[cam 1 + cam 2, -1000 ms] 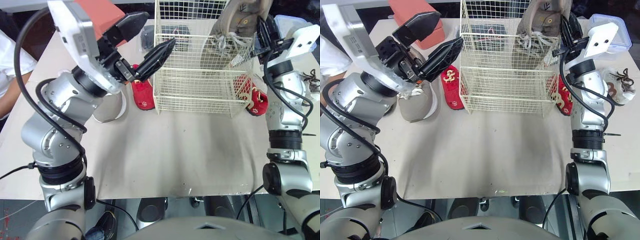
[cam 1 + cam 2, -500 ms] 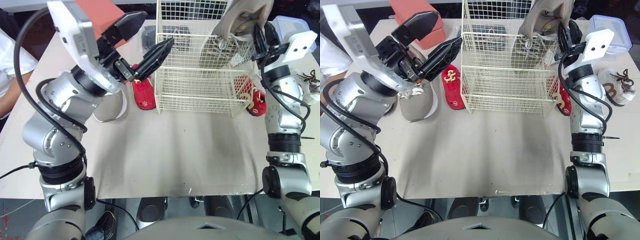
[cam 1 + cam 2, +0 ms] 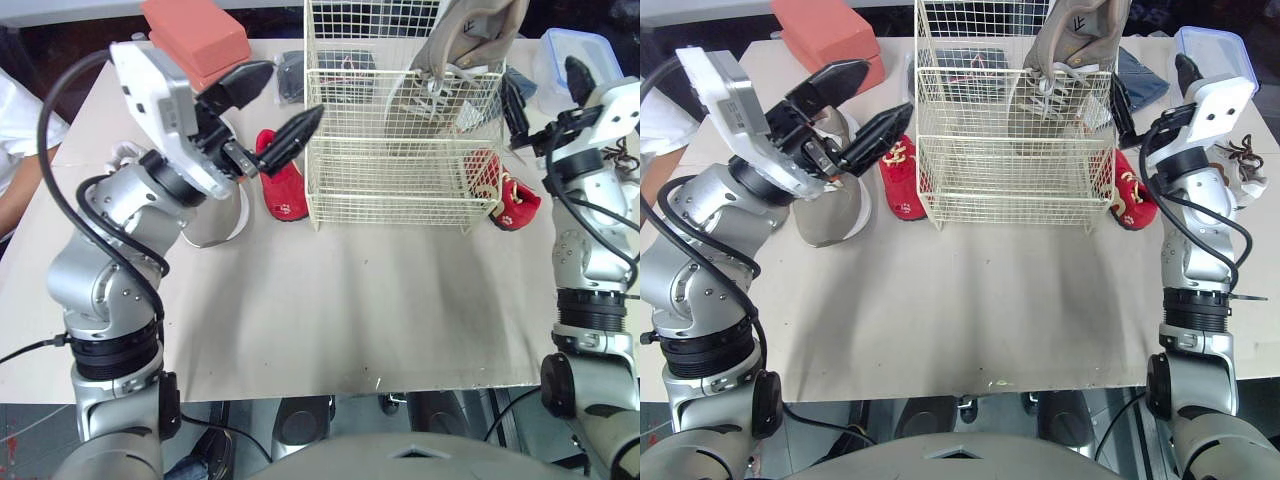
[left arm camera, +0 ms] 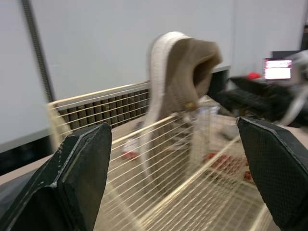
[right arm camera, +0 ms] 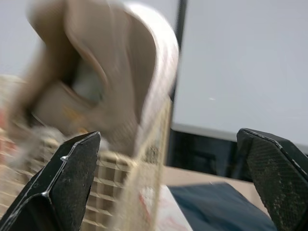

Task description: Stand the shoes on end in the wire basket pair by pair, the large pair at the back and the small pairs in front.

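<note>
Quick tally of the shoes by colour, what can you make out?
Beige: 2, upright shoe in the basket, table shoe.
Red: 2, left red shoe, right red shoe.
White: 2, laced shoe, shoe mostly hidden behind the left arm.
Total: 6; dark items behind basket unclear.

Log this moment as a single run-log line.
large beige shoe: on end, back of wire basket | right gripper: open, off shoe | left gripper: open | red shoes: outside basket

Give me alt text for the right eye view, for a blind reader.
A large tan sneaker stands on end at the back right of a cream wire basket. The right gripper is beside it, jaws open; the left gripper, jaws open, hangs near a second tan sneaker. A red slipper lies left of the basket, another red slipper right.
</note>
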Robot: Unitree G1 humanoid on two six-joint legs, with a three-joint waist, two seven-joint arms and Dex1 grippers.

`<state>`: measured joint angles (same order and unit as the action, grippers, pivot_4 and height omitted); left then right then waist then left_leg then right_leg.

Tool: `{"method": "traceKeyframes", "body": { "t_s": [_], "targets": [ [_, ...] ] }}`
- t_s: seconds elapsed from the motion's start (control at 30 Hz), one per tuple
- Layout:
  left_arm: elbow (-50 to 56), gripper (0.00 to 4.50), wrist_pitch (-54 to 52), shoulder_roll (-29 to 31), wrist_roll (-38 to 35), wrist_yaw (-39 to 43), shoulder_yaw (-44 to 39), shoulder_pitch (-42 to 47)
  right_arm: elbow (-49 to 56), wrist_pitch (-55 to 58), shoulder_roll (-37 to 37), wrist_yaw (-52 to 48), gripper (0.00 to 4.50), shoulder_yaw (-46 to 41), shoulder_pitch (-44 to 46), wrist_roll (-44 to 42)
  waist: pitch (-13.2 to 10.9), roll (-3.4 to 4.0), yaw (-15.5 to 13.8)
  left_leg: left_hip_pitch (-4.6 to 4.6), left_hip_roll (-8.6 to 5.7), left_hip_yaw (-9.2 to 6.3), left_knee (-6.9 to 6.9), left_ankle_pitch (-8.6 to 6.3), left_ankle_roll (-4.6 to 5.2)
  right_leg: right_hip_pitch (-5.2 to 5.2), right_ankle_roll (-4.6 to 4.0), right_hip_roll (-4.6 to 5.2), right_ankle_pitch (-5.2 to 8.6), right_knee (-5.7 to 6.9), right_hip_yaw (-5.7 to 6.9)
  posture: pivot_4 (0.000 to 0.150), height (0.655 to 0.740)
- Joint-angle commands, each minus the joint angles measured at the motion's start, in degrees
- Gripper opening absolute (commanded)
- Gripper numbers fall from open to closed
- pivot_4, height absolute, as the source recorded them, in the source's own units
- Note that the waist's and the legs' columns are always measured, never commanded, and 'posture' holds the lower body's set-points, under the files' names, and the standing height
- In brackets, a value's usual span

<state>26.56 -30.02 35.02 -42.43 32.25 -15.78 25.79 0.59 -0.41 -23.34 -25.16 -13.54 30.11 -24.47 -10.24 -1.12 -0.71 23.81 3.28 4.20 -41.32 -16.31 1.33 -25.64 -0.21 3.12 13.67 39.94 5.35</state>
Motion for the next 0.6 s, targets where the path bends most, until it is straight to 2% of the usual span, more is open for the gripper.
{"method": "traceKeyframes", "body": {
  "t_s": [0.03, 0.17, 0.27, 0.6],
  "targets": [
    [-3.36, 4.50, 1.30, 2.20, 1.03, 0.57, -3.64, -0.12, 11.58, 9.54, -3.97, -7.52, 4.48, 0.30, -2.93, -10.77, 0.00, 0.00, -0.06, 0.00, 0.00, -0.01, 0.00, 0.00, 0.00, 0.00, 0.00, 0.00, 0.00, 0.01, 0.01, 0.150, 0.6860],
    [-10.29, 4.50, 1.29, 3.95, 4.45, -1.26, -4.63, 0.90, 22.39, 19.60, -8.14, -12.04, 4.48, 3.93, -8.65, -18.27, 0.00, 0.00, -0.11, 0.00, 0.01, -0.05, 0.02, -0.01, 0.01, 0.00, -0.01, -0.02, 0.01, -0.01, 0.05, 0.150, 0.6860],
    [-16.29, 4.50, 0.46, 5.69, 6.81, -2.93, -5.46, 2.49, 28.21, 23.45, -9.30, -12.71, 4.48, 6.01, -11.82, -20.61, 0.00, 0.00, -0.08, 0.00, 0.01, -0.06, 0.02, -0.02, 0.03, 0.01, 0.01, -0.02, 0.01, -0.02, 0.06, 0.150, 0.6860],
    [-37.80, 4.50, -2.92, 11.56, 13.10, -5.52, -6.28, 10.70, 34.44, 24.00, -8.34, -12.55, 4.48, 9.94, -17.24, -17.48, -0.01, -0.13, -0.16, 0.04, 0.00, -0.07, 0.02, -0.03, 0.04, 0.00, 0.03, 0.00, 0.02, -0.06, 0.11, 0.150, 0.6860]
  ]
}}
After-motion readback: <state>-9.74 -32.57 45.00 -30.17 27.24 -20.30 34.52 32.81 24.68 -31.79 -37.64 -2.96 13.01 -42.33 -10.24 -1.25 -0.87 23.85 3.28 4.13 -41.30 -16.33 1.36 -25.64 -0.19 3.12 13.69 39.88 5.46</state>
